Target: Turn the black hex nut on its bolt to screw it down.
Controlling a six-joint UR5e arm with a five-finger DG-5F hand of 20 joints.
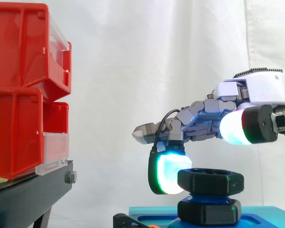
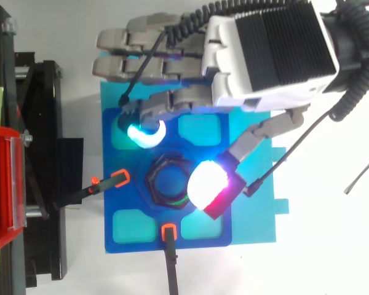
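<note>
The black hex nut sits on its bolt, raised above a second black hex piece at the bolt's foot, with a strip of blue thread showing between the two. The bolt stands at the middle of a blue plate, where two orange-tipped clamps point in at it.

The hand reaches in from the right, over the nut. One finger bends down, and its cyan-glowing pad hangs just beside the nut's left face. In the side view the thumb's white pad is higher than the nut, and from above it overlaps the nut's right edge. The other fingers lie nearly straight, so the hand brackets the nut loosely without clasping it.

Red bins on a black stand sit well apart to the left.
</note>
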